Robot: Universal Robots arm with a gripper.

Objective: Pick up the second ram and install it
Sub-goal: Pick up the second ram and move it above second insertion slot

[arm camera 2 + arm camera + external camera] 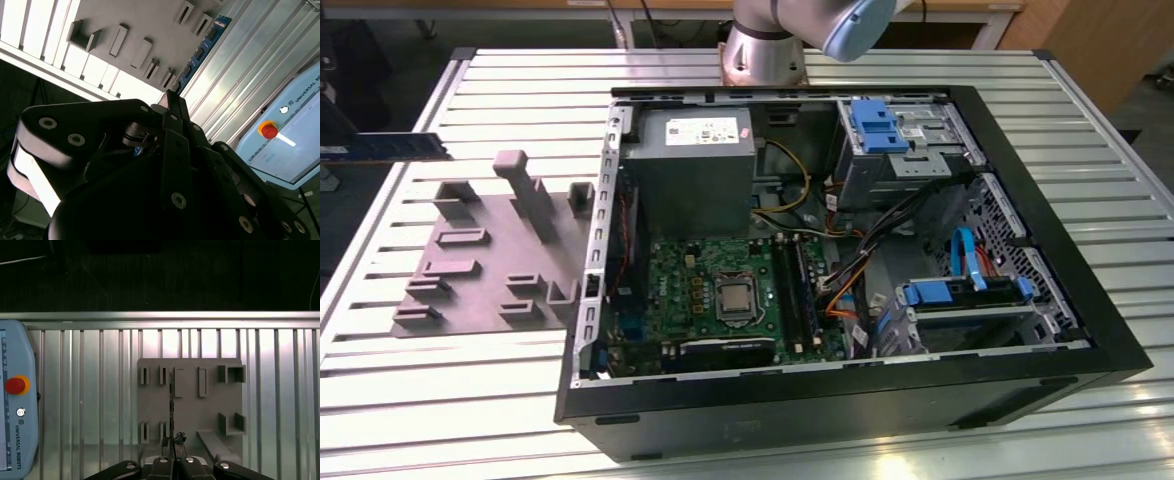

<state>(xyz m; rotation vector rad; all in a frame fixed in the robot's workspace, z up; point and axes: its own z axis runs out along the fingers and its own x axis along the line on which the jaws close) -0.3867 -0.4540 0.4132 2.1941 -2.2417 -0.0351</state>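
The memory stick [201, 50] is a thin blue board carrying black chips. The claw [172, 442] is pressed together on one end of it, holding it off the tabletop [440, 370] near the grey tray [467, 290]. The open computer case [854, 410] holds a green circuit board [687, 290].

The tool [170, 97] (its 2 dark fingers [176, 130] meeting at the tips) is clamped onto the second ram [205, 47].
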